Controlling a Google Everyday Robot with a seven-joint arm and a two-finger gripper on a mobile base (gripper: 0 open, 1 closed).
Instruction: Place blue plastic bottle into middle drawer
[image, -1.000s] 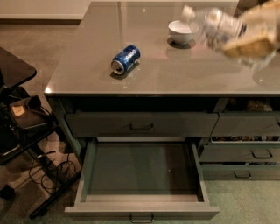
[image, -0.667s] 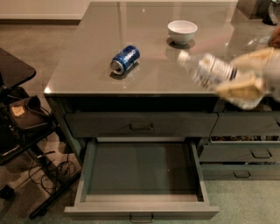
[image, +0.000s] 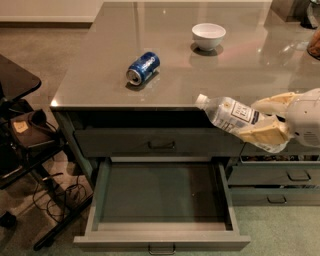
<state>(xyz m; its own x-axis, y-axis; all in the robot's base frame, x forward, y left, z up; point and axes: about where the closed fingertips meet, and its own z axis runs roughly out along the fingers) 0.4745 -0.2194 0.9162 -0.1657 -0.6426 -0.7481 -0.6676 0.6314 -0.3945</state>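
Observation:
My gripper (image: 267, 120) comes in from the right edge and is shut on the blue plastic bottle (image: 232, 116), a clear ribbed bottle with a white cap and a pale label. The bottle lies nearly level, cap pointing left, in front of the counter's edge and above the right part of the middle drawer (image: 162, 197). That drawer is pulled open, wide and shallow, with a bare dark bottom and a small bar handle (image: 161, 248) on its front. The drawer one level higher (image: 155, 144) is closed.
A blue soda can (image: 143, 67) lies on its side on the grey countertop (image: 100, 85), and a white bowl (image: 208, 36) stands behind it. Narrower drawers (image: 280, 176) sit at the right. A black stand with cables (image: 30, 150) is at the left on the floor.
My gripper has carried the bottle down and toward the front, from above the countertop near the bowl to in front of the counter's edge, over the open drawer.

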